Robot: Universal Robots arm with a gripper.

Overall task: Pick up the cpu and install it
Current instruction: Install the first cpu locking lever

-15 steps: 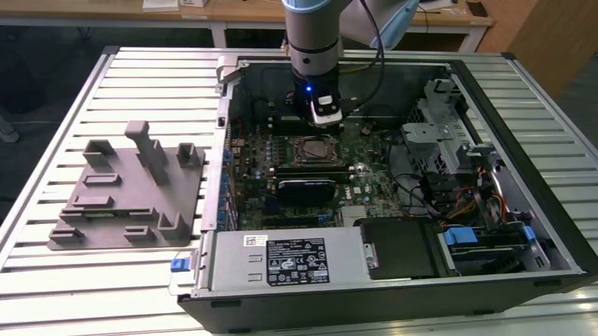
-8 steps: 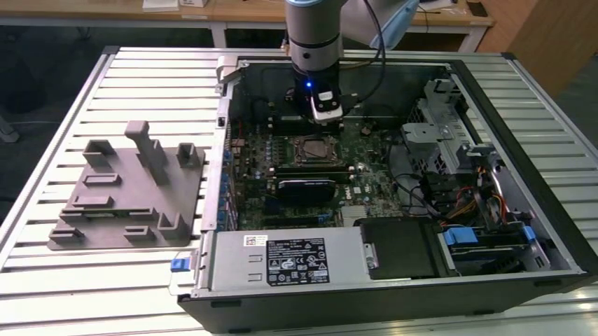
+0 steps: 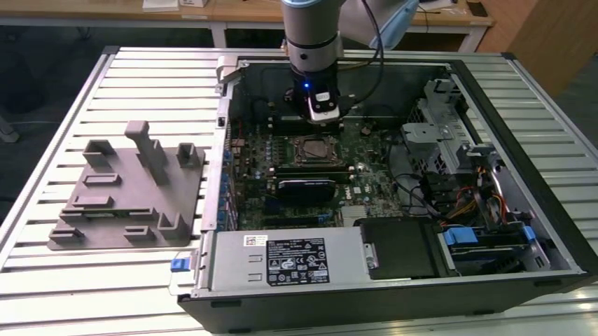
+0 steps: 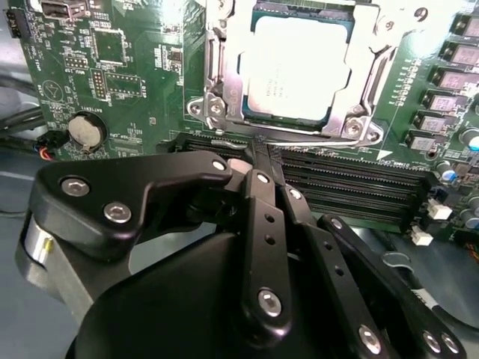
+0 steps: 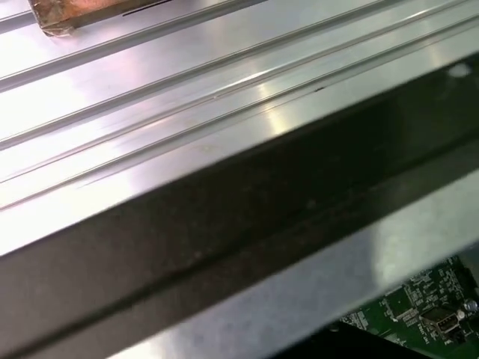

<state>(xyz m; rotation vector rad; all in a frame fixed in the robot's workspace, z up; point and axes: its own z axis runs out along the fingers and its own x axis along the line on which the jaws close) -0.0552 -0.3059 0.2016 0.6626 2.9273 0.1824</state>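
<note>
The cpu (image 4: 298, 69) is already lying flat in the socket (image 4: 224, 75), and the claw (image 4: 258, 157) is hovering just beside it over the memory slots (image 4: 352, 187), fingers pressed together and pinching nothing. I'd judge the chip needs to be seated level and square within the frame. I'm counting one cpu, one claw, one grey tray (image 3: 131, 189) sitting on the desk (image 3: 56, 126).

Arm (image 3: 309, 28) vertical in the exterior view, wrist pointing straight down, gripper (image 3: 323, 117) at its low end; in the second wrist view the black linkage fingers (image 4: 258, 183) sit pressed together at the tips, nothing between them.
</note>
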